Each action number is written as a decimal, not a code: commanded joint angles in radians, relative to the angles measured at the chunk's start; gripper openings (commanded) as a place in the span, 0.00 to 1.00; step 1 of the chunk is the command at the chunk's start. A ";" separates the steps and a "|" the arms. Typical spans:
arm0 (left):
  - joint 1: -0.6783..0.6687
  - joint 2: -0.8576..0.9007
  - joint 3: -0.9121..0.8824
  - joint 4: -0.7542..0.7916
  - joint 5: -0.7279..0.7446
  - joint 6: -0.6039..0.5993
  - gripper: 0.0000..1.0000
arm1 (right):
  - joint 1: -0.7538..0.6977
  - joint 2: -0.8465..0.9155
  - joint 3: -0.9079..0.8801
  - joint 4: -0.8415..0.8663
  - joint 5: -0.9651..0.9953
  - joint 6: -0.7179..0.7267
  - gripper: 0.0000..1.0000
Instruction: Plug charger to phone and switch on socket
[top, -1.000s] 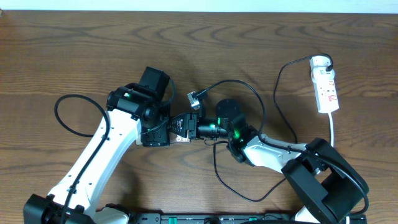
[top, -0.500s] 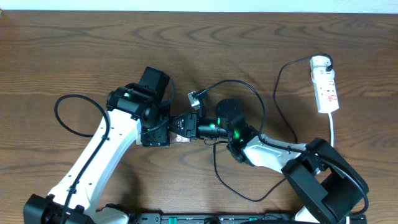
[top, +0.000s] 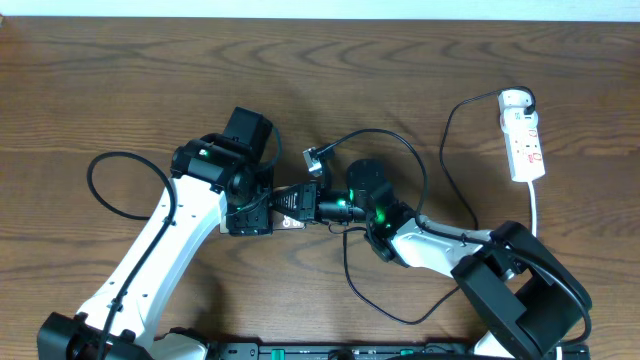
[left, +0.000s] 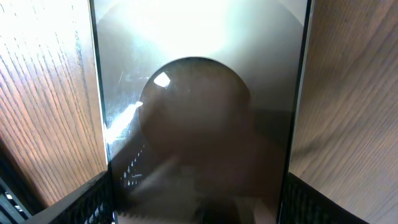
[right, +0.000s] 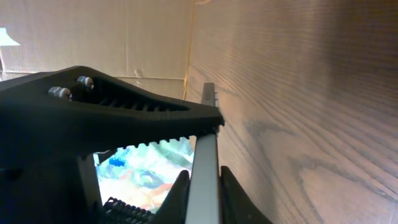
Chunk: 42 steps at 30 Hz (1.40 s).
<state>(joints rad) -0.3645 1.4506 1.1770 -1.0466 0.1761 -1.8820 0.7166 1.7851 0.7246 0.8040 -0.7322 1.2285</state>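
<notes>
Since a second ago the arms barely shift, but the right gripper (top: 314, 203) has drawn its jaws in and now pinches the thin edge of the phone (top: 287, 200), which the left gripper (top: 266, 207) clasps across its width. The step looks like steadying the phone. Next, one claw must release and fetch the charger (top: 444, 150) by its loose plug tip (top: 314, 156), lying just beside the phone, with the socket (top: 524, 140) well apart.

Noted white link shells and black joint housings on left arm (top: 165, 235) and right arm (top: 437, 245), green lights (top: 380, 215) just behind each hand, black toothed fingers (right: 124, 121) carrying two silver screws (right: 60, 92) toward their base.
</notes>
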 joint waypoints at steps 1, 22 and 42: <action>-0.002 0.001 0.022 -0.002 -0.012 -0.008 0.07 | 0.008 0.001 0.010 0.014 -0.010 -0.002 0.06; -0.002 0.001 0.022 -0.003 -0.013 0.015 0.83 | 0.008 0.001 0.010 0.014 -0.010 -0.002 0.01; -0.001 -0.039 0.022 0.000 0.025 0.031 0.90 | -0.043 0.001 0.010 0.014 -0.009 0.005 0.01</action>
<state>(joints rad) -0.3645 1.4479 1.1770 -1.0393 0.1978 -1.8610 0.6933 1.7870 0.7242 0.8051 -0.7406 1.2270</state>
